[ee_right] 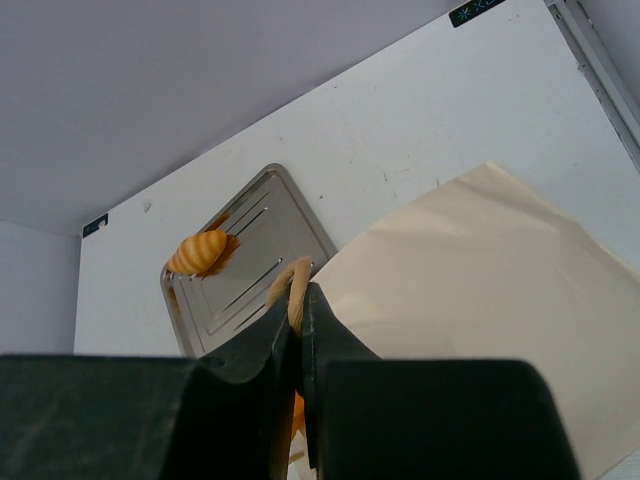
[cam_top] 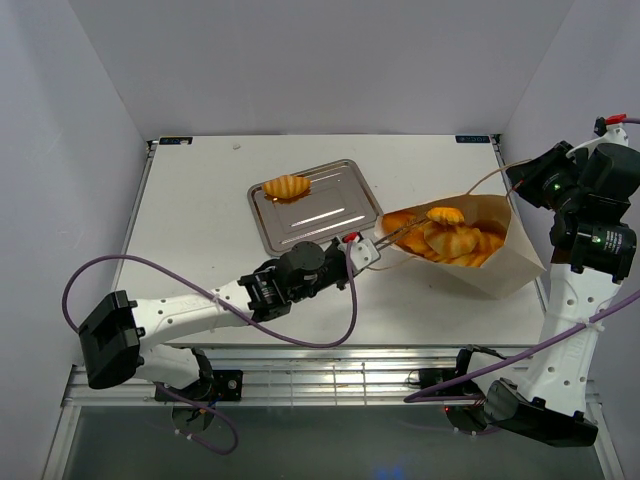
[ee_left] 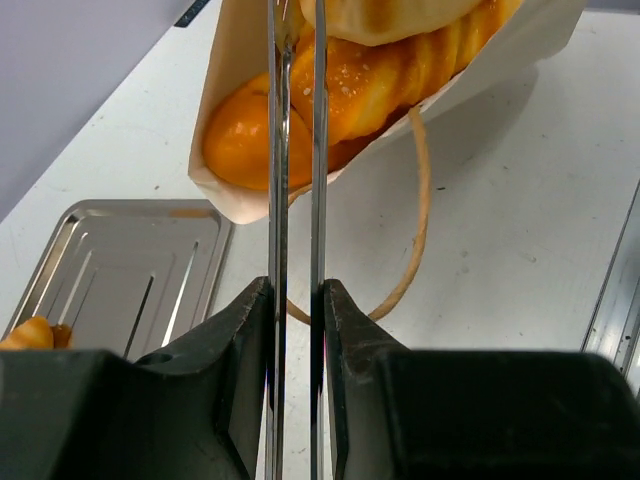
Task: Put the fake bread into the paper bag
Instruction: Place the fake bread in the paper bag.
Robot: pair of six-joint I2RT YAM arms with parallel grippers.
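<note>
The paper bag (cam_top: 500, 262) lies tilted on the table with its mouth facing left, and several pieces of fake bread (cam_top: 455, 240) fill it. My left gripper (cam_top: 345, 252) is shut on metal tongs (cam_top: 385, 235). The tong tips reach into the bag mouth, with a small shell-shaped bread (cam_top: 445, 213) at them. In the left wrist view the tong arms (ee_left: 318, 150) run between my fingers (ee_left: 345, 310) toward the glossy bread (ee_left: 370, 85). My right gripper (ee_right: 298, 292) is shut on the bag's string handle (ee_right: 290, 275), holding the mouth up. One ridged bread (cam_top: 287, 186) remains on the tray.
The silver metal tray (cam_top: 320, 215) sits at the table's centre, just left of the bag mouth. The bag's other string handle (ee_left: 420, 200) loops loose on the table below the mouth. Grey walls enclose the table on three sides.
</note>
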